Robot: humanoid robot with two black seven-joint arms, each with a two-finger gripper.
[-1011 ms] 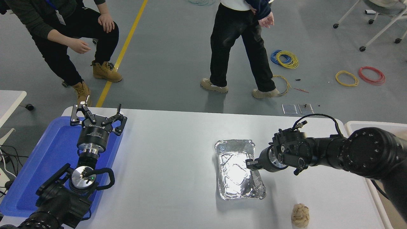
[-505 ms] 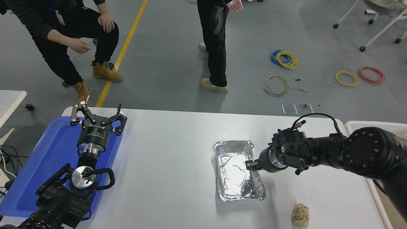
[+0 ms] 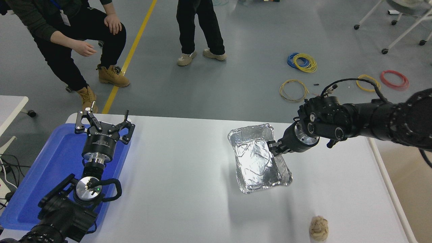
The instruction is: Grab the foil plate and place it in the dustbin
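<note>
- Near the table's [image 3: 189, 189] right half, the plate [image 3: 260, 158] hangs lifted — its shadow falls on the white top below it, apart from the tray, so it looks clear of the surface.
- Right gripper [image 3: 275, 147] is clamped on the plate's right rim, about midway along the long side; the plate tilts a little, its near end lower.
- Left gripper [image 3: 104, 123] sits parked over the blue tray [image 3: 44, 175] at the table's left edge, fingers spread, holding nothing.
- A paper ball [image 3: 318, 228] lies near the table's front edge, well apart from the plate.
- Step in hand, as I judge it: the carry — pick-up is done, placing is not.
- Dustbin [image 3: 405, 189] shows just past the table's right edge, only partly in view.
- Next move calls for swinging the plate rightward over that rim, kept high enough to clear it, then letting go; thin foil may bend at the pinch.
</note>
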